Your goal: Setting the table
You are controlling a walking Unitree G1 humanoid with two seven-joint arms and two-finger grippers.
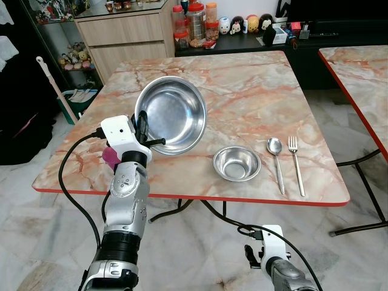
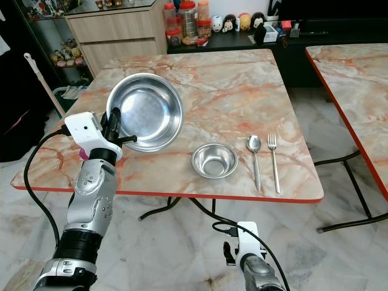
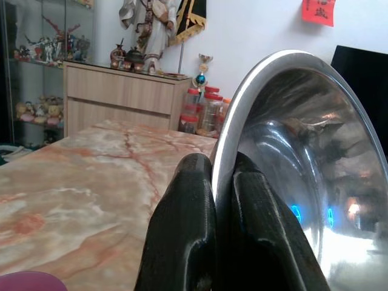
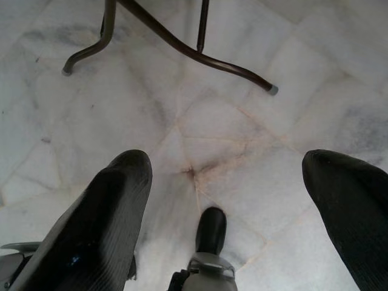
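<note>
A large steel bowl (image 1: 171,114) is held tilted above the marble table (image 1: 254,97), near its front left. My left gripper (image 1: 143,124) is shut on the bowl's rim, and in the left wrist view the two black fingers (image 3: 188,230) pinch the rim of the large steel bowl (image 3: 303,176). A small steel bowl (image 1: 236,163) sits on the table near the front edge. To its right lie a spoon (image 1: 276,160) and a fork (image 1: 296,163), side by side. My right arm (image 1: 276,257) hangs low in front of the table, its gripper (image 4: 224,200) open over the floor.
A pink object (image 1: 110,159) sits on the table under my left wrist. Jars (image 1: 195,24) and figurines stand on a dark counter behind the table, next to a wooden cabinet (image 1: 124,36). A second marble table (image 1: 364,73) stands at the right. Metal table legs (image 4: 182,45) cross the tiled floor.
</note>
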